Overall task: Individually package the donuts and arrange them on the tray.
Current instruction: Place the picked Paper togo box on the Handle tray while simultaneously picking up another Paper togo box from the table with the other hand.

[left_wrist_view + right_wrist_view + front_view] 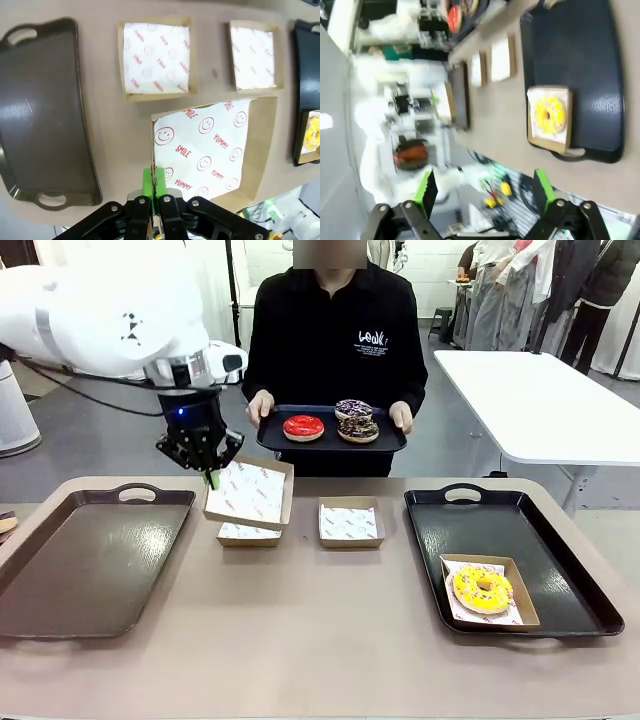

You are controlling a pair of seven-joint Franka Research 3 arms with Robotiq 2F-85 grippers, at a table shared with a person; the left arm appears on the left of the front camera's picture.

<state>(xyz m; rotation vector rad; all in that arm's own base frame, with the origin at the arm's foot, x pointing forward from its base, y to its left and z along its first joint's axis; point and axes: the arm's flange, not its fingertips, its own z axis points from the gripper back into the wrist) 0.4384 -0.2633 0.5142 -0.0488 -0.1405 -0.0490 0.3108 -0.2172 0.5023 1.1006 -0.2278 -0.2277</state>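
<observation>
Above the counter (300,640), between the left tray and the person's tray (270,435) of three unpacked donuts (357,428), a lined box (250,492) hangs pinched by the left claw (212,478), probably next needing offering for filling, the right claw (485,185) gaping wide.

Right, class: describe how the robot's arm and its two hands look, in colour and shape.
The left arm is white and rounded, with a black cable. The left hand and right hand are black linkages with green pads.
</observation>
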